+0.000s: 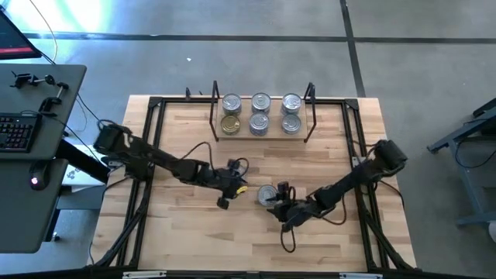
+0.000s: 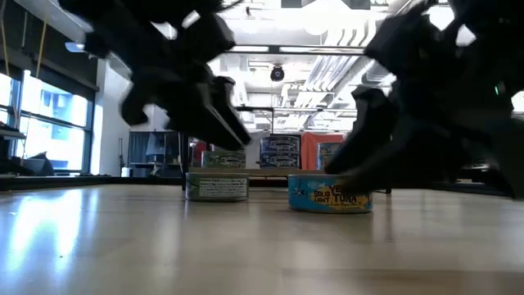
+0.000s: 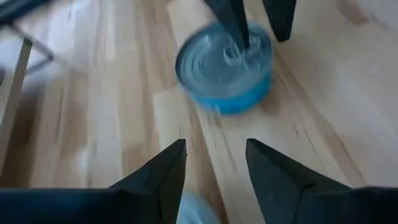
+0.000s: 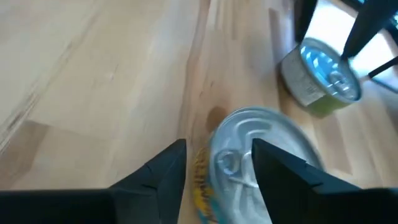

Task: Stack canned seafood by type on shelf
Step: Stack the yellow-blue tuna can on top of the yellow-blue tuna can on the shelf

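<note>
A blue-labelled tuna tin point(image 1: 266, 194) point(image 2: 330, 195) with a silver lid sits flat on the wooden table. My right gripper point(image 1: 277, 198) point(image 4: 217, 152) stands open over it. Just to its left a green-labelled tin point(image 2: 217, 187) point(image 4: 320, 78) also sits flat. My left gripper point(image 1: 235, 180) point(image 3: 214, 149) hangs open a little above that tin, clear of it. At the far middle the shelf point(image 1: 242, 135) holds several tins point(image 1: 260, 103) in two rows on its board; one has a gold lid point(image 1: 230, 124). My right gripper comes slanting down at the tuna tin from the table's near right. One fingertip point(image 3: 239, 37) shows over the lid point(image 4: 249, 134) and the other stands beyond the rim. Whether either finger touches the tin I cannot tell. The tin rests flat on the table.
A black tube frame point(image 1: 151, 147) runs around the table's edges. A desk with a keyboard point(image 1: 19, 132) stands off the table's left side. Bare board lies between the two loose tins and the shelf, and along the near edge.
</note>
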